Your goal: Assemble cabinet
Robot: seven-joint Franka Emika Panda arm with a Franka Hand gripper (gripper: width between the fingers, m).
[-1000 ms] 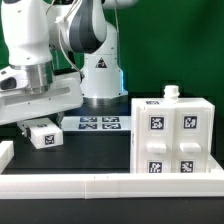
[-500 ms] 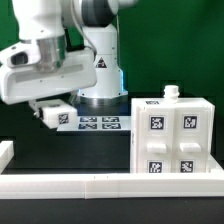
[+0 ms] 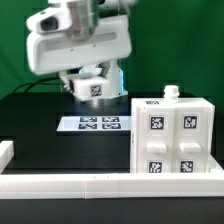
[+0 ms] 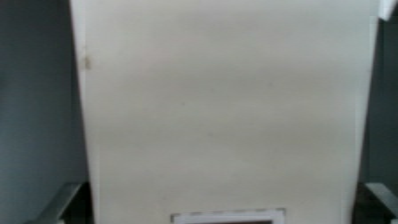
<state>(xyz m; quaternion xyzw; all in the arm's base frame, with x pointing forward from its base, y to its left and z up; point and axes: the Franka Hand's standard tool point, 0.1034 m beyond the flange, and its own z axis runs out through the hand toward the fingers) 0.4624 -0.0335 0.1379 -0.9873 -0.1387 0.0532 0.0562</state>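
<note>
Holding a white tagged block (image 3: 95, 88) in the tool (image 3: 93, 82), up in the air above the marker board (image 3: 95, 124) and well clear of it. The fingertips can be seen in the exterior view: just below the big wrist housing (image 3: 80, 48), with the arm cut off at the frame's top. Through the wrist view, little but blurred white block (image 4: 222, 110) filling the picture, a dark finger (image 4: 63, 203) on either side of it and only a sliver of a tag (image 4: 228, 215) peeking in. Closed on the block, then, jaws as wide as the block itself.

Over to the exterior view's right of the marker board, standing on the table (image 3: 40, 125): the cabinet (image 3: 175, 140), apart from the board, its far side just inside the frame edge. In front of the marker board, open dark table as far as the white rail (image 3: 100, 184). To the exterior view's left of the board, open too, down to a small white piece (image 3: 5, 152) half out of frame.
</note>
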